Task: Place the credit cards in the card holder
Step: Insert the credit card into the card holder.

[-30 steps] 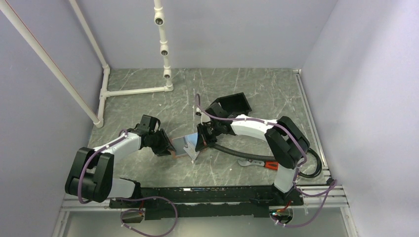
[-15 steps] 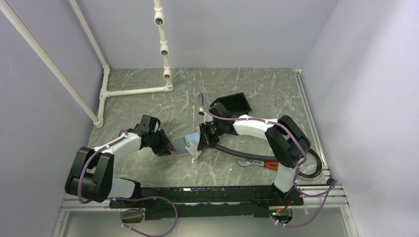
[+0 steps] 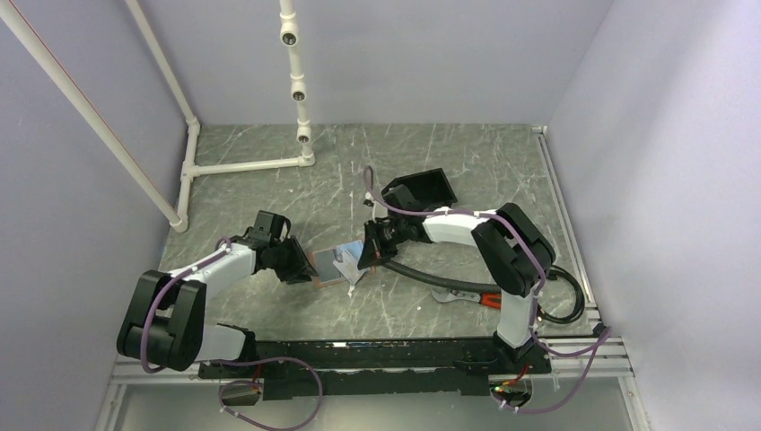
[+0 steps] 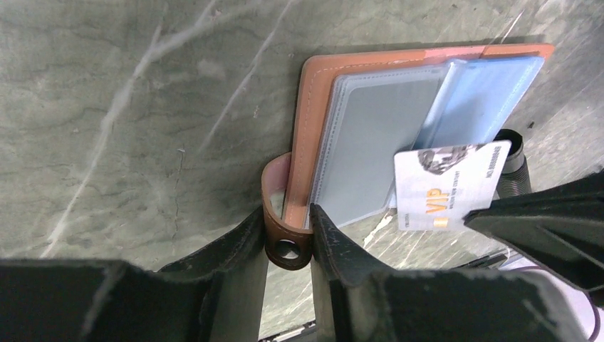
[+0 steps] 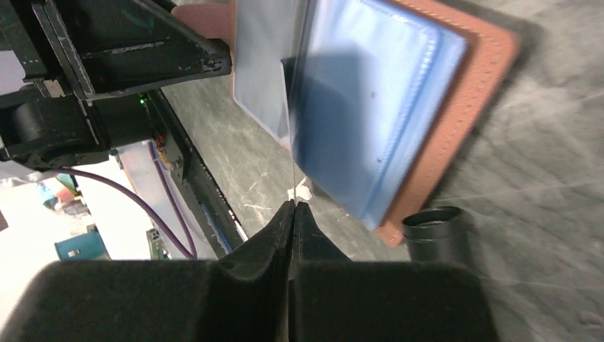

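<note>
The card holder (image 4: pixel 311 114), tan-brown leather, lies open on the table with clear sleeves showing and a light blue card (image 4: pixel 484 89) tucked in one. My left gripper (image 4: pixel 287 214) is part open around its strap loop (image 4: pixel 286 246), one finger on each side. My right gripper (image 5: pixel 293 204) is shut on a pale credit card (image 4: pixel 449 187) printed VIP, holding it on edge over the sleeves near the holder's corner. In the right wrist view this card (image 5: pixel 290 142) shows only as a thin line in front of the blue sleeve (image 5: pixel 370 107). From above, both grippers meet at the holder (image 3: pixel 328 267).
A black corrugated hose (image 3: pixel 422 273) runs right beside the holder, its open end (image 5: pixel 434 229) close to the holder's corner. A black box (image 3: pixel 420 190) stands behind the right arm. A red-handled tool (image 3: pixel 476 298) lies right front. White pipes (image 3: pixel 242 165) cross the back left.
My right gripper has carried the card slightly back and left, closer over the holder. The left jaws have narrowed around the strap loop.
</note>
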Controlling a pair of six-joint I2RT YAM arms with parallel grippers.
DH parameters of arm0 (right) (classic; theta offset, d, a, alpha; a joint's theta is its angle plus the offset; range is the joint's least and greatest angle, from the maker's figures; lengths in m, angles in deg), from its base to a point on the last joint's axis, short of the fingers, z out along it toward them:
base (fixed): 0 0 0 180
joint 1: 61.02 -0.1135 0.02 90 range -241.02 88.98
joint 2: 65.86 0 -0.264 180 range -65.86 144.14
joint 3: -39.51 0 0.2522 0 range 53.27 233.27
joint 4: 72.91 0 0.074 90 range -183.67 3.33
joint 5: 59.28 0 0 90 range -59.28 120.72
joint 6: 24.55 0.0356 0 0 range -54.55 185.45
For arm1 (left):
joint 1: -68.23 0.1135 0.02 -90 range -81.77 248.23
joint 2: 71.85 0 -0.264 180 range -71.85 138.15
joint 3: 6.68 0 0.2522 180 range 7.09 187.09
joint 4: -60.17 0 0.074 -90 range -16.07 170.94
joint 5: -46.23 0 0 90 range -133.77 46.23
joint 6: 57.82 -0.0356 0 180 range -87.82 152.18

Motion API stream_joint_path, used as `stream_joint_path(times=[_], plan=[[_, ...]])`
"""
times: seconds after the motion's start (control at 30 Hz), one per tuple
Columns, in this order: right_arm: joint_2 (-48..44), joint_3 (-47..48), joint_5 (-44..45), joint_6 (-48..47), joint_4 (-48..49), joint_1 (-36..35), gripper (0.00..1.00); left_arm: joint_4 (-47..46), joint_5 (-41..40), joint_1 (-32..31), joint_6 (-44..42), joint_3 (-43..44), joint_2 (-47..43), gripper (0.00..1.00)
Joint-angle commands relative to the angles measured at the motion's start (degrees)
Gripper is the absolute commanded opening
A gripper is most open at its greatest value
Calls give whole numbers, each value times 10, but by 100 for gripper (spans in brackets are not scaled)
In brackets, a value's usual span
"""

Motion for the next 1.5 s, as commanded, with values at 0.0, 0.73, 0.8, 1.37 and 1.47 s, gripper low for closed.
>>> stream_joint_path(times=[0.0, 0.73, 0.8, 1.37, 1.47], plan=[[-9, 3, -11, -7, 12, 10, 0, 14, -32, 0, -7, -20, -1, 33], [19, 10, -21, -11, 25, 10, 0, 2, -26, 0, -11, -19, 12, 30], [30, 20, -24, -11, 27, 10, 0, 2, -23, 0, -11, -17, 15, 30], [88, 43, -30, 47, 141, 10, 0, 1, -14, 0, -8, -22, 9, 28], [93, 33, -29, 66, 171, 9, 0, -5, -9, 0, -5, -26, 7, 28]])
